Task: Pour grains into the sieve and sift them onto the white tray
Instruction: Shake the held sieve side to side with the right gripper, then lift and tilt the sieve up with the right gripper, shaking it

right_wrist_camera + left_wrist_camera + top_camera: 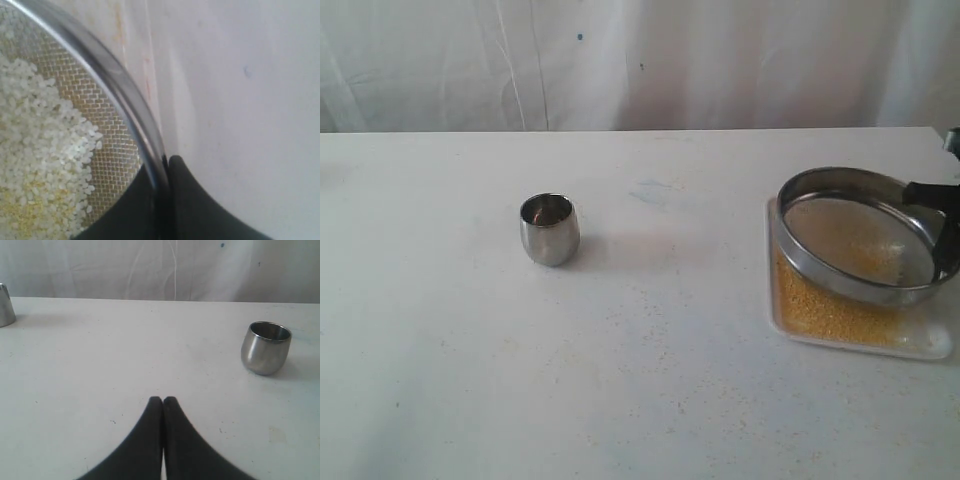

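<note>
The sieve (pixel 855 235) hangs tilted just above the white tray (pixel 930 345) at the right of the table. My right gripper (pixel 948 225) is shut on the sieve's rim (pixel 125 95) at its right side, one finger inside the ring and one outside. Pale whitish grains (pixel 35 165) with a few golden ones lie on the mesh. Golden-yellow grains (pixel 820 312) cover the tray under the sieve. My left gripper (pixel 163 399) is shut on nothing, raised over bare table, out of the exterior view.
A small rounded steel cup (pixel 549 229) stands upright near the table's middle left, also in the left wrist view as the cup (pixel 265 347). Another steel object (pixel 5 307) shows at that view's edge. A white curtain (pixel 640 60) hangs behind the table.
</note>
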Robot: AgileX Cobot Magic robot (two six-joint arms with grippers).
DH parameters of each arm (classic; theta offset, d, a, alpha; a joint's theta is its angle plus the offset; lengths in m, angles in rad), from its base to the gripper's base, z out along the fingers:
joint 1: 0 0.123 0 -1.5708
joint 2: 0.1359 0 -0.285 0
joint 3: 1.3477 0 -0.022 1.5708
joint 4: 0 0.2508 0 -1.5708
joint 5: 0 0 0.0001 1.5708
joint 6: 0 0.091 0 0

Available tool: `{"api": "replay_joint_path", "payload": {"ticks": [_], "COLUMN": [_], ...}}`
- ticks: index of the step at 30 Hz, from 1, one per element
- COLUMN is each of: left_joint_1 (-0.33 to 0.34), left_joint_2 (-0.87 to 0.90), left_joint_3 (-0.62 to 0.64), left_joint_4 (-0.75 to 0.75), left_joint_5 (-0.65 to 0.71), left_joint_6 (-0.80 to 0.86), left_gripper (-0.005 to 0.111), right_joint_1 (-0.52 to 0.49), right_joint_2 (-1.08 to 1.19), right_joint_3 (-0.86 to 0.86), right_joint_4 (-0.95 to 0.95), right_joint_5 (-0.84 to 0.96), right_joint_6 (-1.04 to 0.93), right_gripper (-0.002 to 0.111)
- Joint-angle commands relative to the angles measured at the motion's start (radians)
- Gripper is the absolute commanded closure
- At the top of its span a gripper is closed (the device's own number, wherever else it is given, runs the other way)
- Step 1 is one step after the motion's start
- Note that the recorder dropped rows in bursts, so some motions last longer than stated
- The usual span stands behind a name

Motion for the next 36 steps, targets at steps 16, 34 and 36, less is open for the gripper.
{"api": "replay_joint_path", "payload": {"ticks": [16, 34, 36], "left_joint_1": [-0.008, -0.008, -0.008], "left_joint_2": [-0.005, -0.005, -0.005], "left_joint_3": [0.002, 0.002, 0.002], "left_joint_4": [0.001, 0.001, 0.001], "left_joint_5": [-0.004, -0.004, -0.004], "left_joint_6": [-0.010, -0.010, -0.010], "left_gripper": [0.107, 0.107, 0.107], "right_joint_1": [0.007, 0.032, 0.034], "right_joint_2": [-0.026, -0.027, -0.027], "right_joint_3": [-0.008, 0.009, 0.009], "right_joint_4": [0.031, 0.028, 0.028], "right_joint_5": [-0.028, -0.028, -0.111], "right_joint_6": [0.020, 0.099, 0.078], "right_gripper": [0.108, 0.108, 0.108]}}
